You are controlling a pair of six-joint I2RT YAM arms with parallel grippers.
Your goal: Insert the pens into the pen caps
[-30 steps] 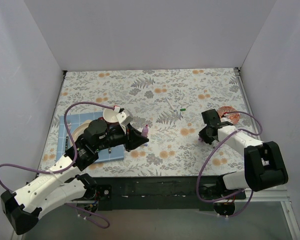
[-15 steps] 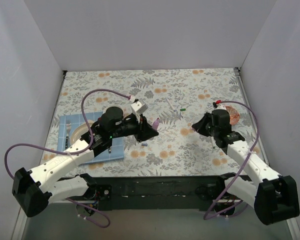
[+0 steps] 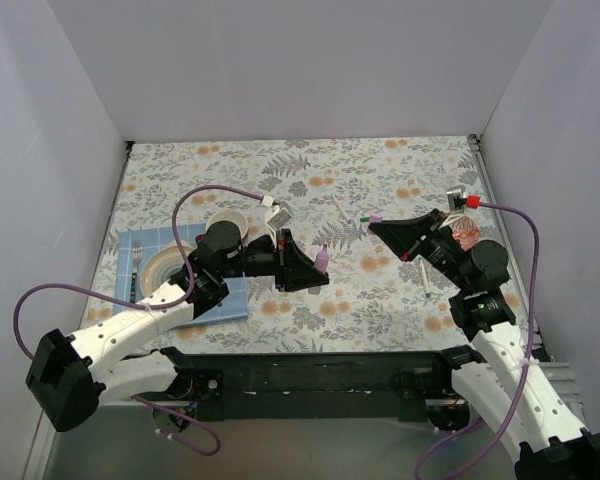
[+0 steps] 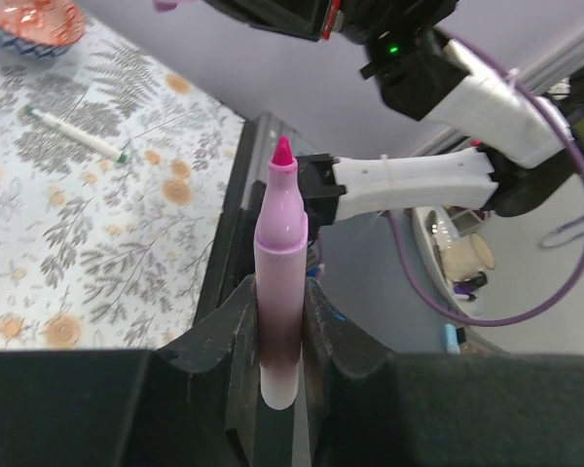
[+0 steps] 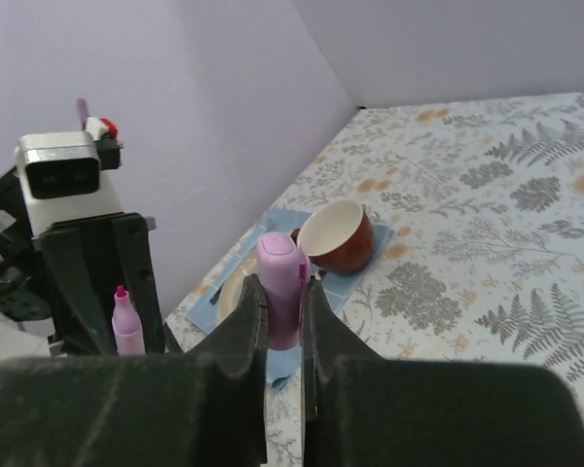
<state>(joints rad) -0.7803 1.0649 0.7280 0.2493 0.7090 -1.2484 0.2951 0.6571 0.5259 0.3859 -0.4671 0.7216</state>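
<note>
- Far left is the blue mat (image 3: 232,304). A silver fork (image 3: 137,262) lies along its left edge, a pale plate (image 3: 160,268) sits just beside the fork, and a cup (image 3: 223,218) stands at the mat's far right corner.
- Just off the mat's right edge is the left gripper (image 3: 315,270). Its jaws are pinched narrow around the lower barrel of the fat pink pen (image 3: 322,259). The pen has no cap on, and its magenta tip sticks out past the fingers, pointing upward.
- A bit further right of the mat, a slim white pen (image 3: 340,208) lies flat on the floral table (image 3: 310,160). A tiny green piece (image 3: 364,217) lies near its end, and I can't tell if they touch.
- Next over is the right gripper (image 3: 375,222). Its jaws are squeezed narrow on the lilac-pink cap (image 5: 282,287), which pokes out between the fingertips and faces back toward the mat. From the wrist camera, the cap lines up roughly with the cup, and the pink pen shows lower left of it.
- The cap and the pink pen's tip are clearly apart, so the pen isn't in the cap yet.
- Further from the mat, beside the right arm, a second white pen (image 3: 425,278) lies on the table. The left wrist view shows a green tip on it.
- Farthest from the mat, by the right wall, is an orange bowl (image 3: 467,232).
</note>
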